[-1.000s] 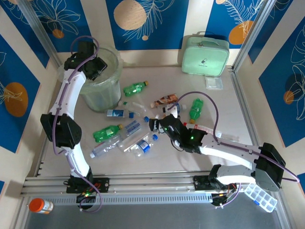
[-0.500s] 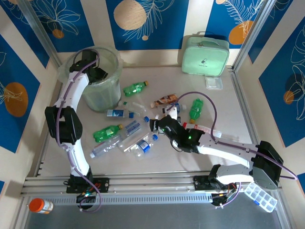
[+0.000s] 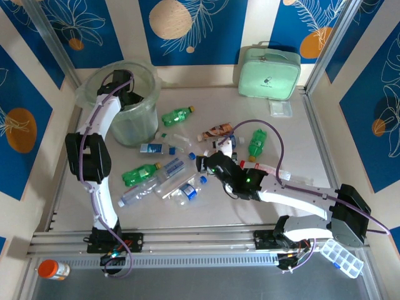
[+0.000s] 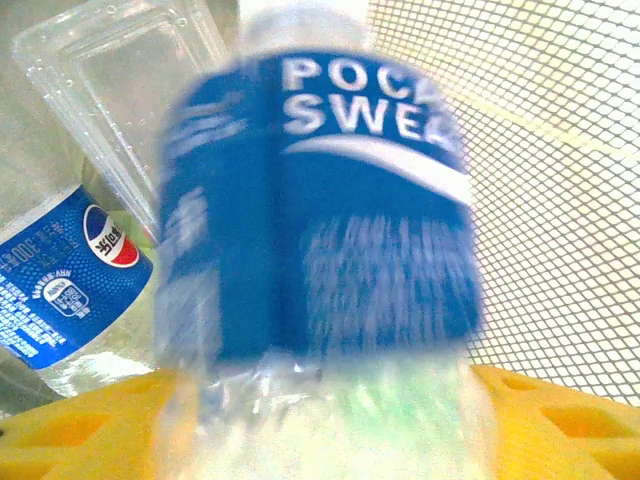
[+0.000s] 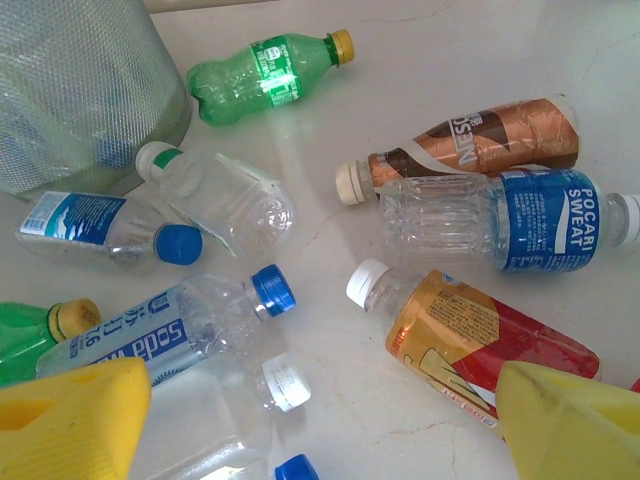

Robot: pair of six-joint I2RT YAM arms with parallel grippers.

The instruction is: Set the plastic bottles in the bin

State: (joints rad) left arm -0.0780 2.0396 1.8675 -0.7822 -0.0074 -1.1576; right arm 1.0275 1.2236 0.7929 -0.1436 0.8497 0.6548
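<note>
Left end effector point(image 3: 128, 97) down inside the bin point(image 3: 134, 128) at upper left, blue-labelled bottle point(image 4: 320, 200) between its fingers, grip indeterminate through blur; right end effector point(image 3: 202, 164) spread apart over the counter point(image 3: 300, 125) — red-orange bottle point(image 5: 480, 340) just ahead, long axis slanting upper-left to lower-right.

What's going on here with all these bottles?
Small plastic bottles are being cleared off a pale table into a round translucent pale-green bin. The left gripper is down inside the bin with a blue-labelled clear bottle between its yellow fingers; the blur hides whether it grips it. The right gripper hovers open over the many bottles lying on the table.
</note>
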